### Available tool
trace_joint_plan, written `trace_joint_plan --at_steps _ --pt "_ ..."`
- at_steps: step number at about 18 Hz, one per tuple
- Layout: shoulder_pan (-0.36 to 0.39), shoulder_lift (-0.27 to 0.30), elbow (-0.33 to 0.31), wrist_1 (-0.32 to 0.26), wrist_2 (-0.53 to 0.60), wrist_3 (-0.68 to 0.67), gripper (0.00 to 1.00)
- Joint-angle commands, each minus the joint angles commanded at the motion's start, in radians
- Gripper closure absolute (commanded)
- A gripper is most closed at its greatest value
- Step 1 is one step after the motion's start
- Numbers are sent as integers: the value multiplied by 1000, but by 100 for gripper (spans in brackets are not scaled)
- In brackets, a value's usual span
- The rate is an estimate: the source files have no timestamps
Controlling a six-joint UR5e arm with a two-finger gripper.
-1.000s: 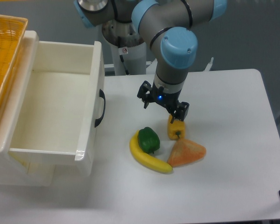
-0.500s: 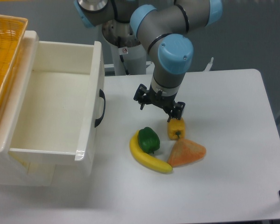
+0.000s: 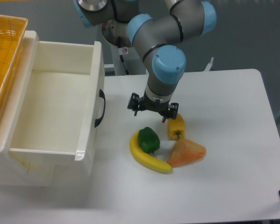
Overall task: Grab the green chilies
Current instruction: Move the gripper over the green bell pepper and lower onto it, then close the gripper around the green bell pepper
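Camera view, fixed: my hand (image 3: 152, 110) hangs released, fingers spread, above the white tabletop (image 3: 224, 140). Green chilies (image 3: 148, 140) lie just below it, resting against the banana (image 3: 147, 159), yellow pepper (image 3: 176, 128) to their right.

White table (image 3: 224, 93) carries green chilies (image 3: 148, 140), banana (image 3: 147, 161).

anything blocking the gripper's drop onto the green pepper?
Nothing visible sits between the gripper and the green chilies; its top is exposed. The banana curves against its left and lower side, and the yellow pepper stands close to its right, leaving little finger room.
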Motion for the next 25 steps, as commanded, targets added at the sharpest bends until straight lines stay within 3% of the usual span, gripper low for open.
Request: trace_joint_plan --at_steps 12,18,22,25 --pt "-25 -100 8 43 17 -174 0" --pt "-25 -124 17 51 15 -174 0" --pt "-25 -163 5 127 18 -174 0" --pt "-25 -167 2 130 18 -174 0"
